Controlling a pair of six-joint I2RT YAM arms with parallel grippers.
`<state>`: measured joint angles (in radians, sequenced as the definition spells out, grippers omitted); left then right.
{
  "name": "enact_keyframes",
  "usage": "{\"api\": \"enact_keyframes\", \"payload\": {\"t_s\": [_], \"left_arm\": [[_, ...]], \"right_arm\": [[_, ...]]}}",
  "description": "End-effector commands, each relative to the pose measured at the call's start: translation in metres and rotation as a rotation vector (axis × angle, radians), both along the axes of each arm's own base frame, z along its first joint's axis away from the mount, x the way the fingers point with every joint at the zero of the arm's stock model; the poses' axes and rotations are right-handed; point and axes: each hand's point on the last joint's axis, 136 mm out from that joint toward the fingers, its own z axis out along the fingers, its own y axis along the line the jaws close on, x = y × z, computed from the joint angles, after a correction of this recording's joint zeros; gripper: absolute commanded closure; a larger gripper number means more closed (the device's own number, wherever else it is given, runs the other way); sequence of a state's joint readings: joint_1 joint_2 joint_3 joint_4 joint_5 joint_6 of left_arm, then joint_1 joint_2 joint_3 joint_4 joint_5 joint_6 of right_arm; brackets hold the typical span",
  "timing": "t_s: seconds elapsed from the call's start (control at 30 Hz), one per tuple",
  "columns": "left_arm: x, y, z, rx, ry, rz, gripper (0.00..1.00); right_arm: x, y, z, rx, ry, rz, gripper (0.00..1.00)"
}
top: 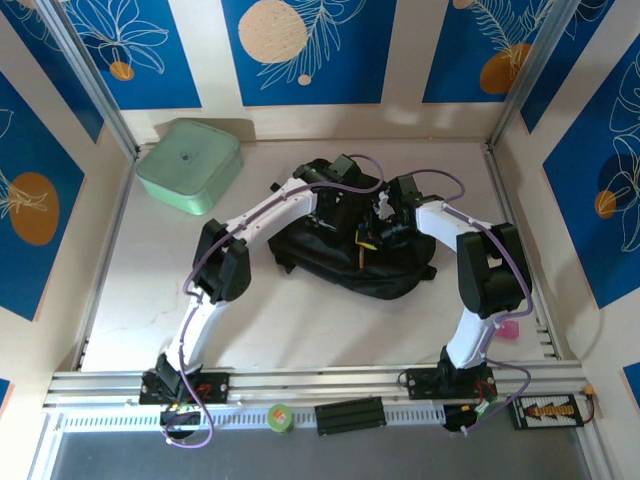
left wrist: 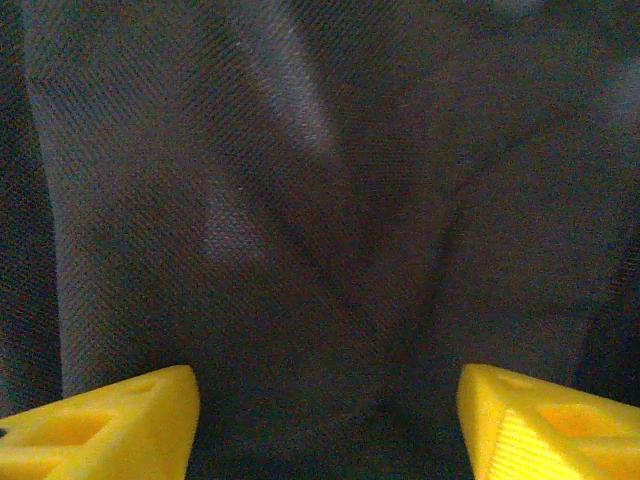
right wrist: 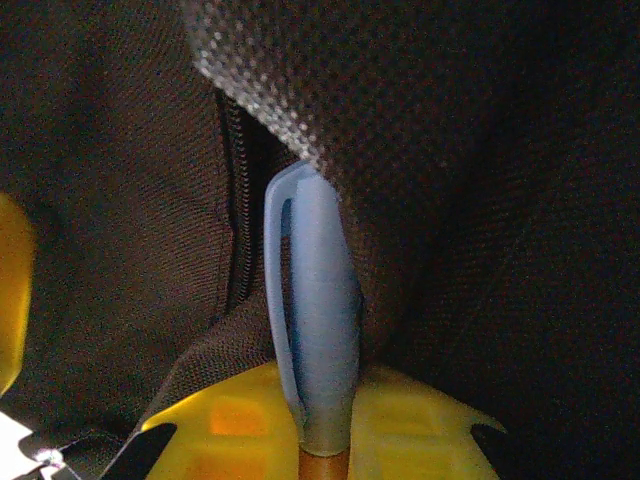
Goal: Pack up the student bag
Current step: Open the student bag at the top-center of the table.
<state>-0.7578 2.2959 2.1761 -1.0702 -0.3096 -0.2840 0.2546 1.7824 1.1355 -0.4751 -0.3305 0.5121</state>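
The student bag [top: 330,255] is a black fabric backpack lying in the middle of the table, with both arms reaching onto its top. My left gripper [top: 345,215] [left wrist: 325,400] hangs open just above the bag's dark weave [left wrist: 320,200], its yellow fingers [left wrist: 120,425] wide apart with nothing between them. My right gripper [top: 378,228] [right wrist: 325,430] is shut on a pen [right wrist: 315,300] with an orange barrel and a blue cap. The capped end points into a gap beside the bag's zipper [right wrist: 238,200], under a fold of fabric [right wrist: 300,90]. The pen [top: 361,246] shows as a thin orange stick on the bag.
A mint-green lidded box [top: 190,165] stands at the back left. A small pink thing [top: 509,329] lies by the right arm's base. A green tape roll [top: 280,417] and a black block [top: 350,414] rest on the front rail. Walls close in three sides.
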Motion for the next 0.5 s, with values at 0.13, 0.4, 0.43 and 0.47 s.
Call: {"api": "enact_keyframes", "payload": {"t_s": [0.13,0.4,0.43,0.47], "left_arm": [[-0.004,0.031,-0.033,0.149,0.047,0.081,0.63],[0.0,0.038,-0.041,0.149,0.056,0.105,0.93],[0.001,0.041,-0.042,0.154,0.06,0.111,0.94],[0.001,0.044,-0.044,0.161,0.065,0.118,0.94]], "right_arm": [[-0.009,-0.01,-0.016,-0.026,0.055,-0.021,0.91],[-0.005,-0.013,-0.009,-0.037,0.031,-0.034,0.91],[-0.004,-0.015,-0.008,-0.045,0.025,-0.038,0.92],[-0.004,-0.019,-0.007,-0.057,0.02,-0.047,0.92]]}}
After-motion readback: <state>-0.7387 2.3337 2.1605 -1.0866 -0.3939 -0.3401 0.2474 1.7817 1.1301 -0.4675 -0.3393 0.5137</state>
